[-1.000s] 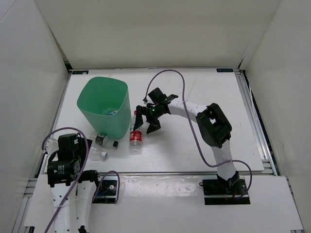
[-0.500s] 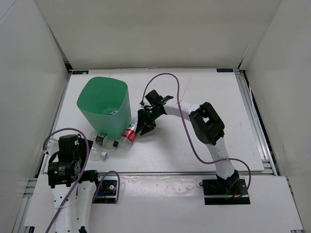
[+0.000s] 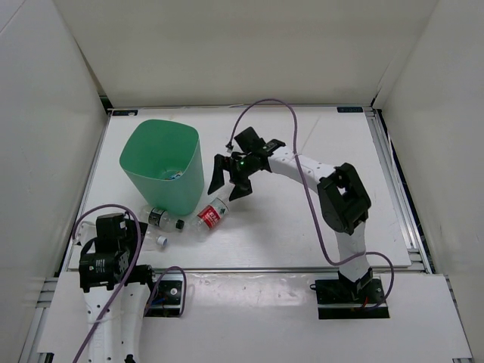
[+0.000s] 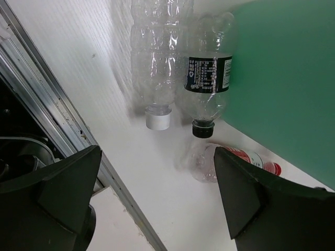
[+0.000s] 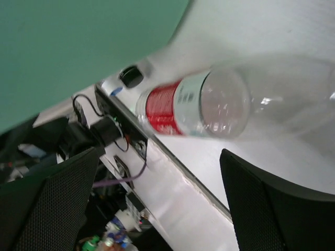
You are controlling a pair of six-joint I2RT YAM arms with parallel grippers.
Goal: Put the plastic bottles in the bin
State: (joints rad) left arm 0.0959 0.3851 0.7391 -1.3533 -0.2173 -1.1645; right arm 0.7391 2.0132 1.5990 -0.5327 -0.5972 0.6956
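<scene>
The right gripper (image 3: 229, 182) is hovering wide open and empty near the red-labelled bottle (image 3: 213, 215) lying beside the bin (image 3: 181, 193), while the left gripper (image 4: 157, 157) is likewise gaping empty.

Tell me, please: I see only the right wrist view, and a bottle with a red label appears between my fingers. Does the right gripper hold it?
Observer: No. In the top view the right gripper is open, and the red-label bottle lies free on the table, apart from the fingertips.
Operator: Is anything in the bin already?
Observer: The top view shows a small blue-white object at the bottom of the bin. I cannot tell what it is.
Operator: Are other bottles outside?
Observer: Yes. The left wrist view shows two more lying by the bin: a dark-label bottle and an unlabelled bottle with a white cap.
</scene>
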